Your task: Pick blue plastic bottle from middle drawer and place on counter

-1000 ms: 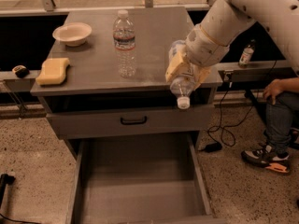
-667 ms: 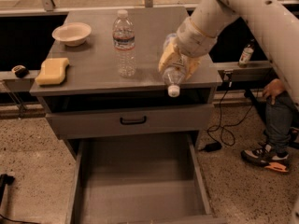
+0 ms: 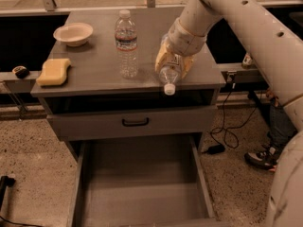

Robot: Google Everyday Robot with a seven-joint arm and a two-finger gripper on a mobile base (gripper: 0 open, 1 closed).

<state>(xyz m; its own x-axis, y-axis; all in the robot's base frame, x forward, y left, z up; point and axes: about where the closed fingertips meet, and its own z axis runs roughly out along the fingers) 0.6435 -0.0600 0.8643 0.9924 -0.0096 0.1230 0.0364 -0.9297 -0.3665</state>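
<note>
My gripper (image 3: pixel 171 63) is shut on the blue plastic bottle (image 3: pixel 169 75), a small clear bottle with a white cap. The bottle hangs tilted, cap down, over the front right edge of the counter (image 3: pixel 94 65). The white arm reaches in from the upper right. The middle drawer (image 3: pixel 142 183) stands pulled open below, its grey floor bare.
On the counter stand a taller clear water bottle (image 3: pixel 127 44), a pale bowl (image 3: pixel 73 34) at the back left and a yellow sponge (image 3: pixel 53 71) at the left edge. A closed drawer front with a black loop handle (image 3: pixel 135 122) sits under the counter. A person's leg and shoe (image 3: pixel 265 150) are at right.
The gripper has carried the bottle left and a little further over the counter, still above the front edge.
</note>
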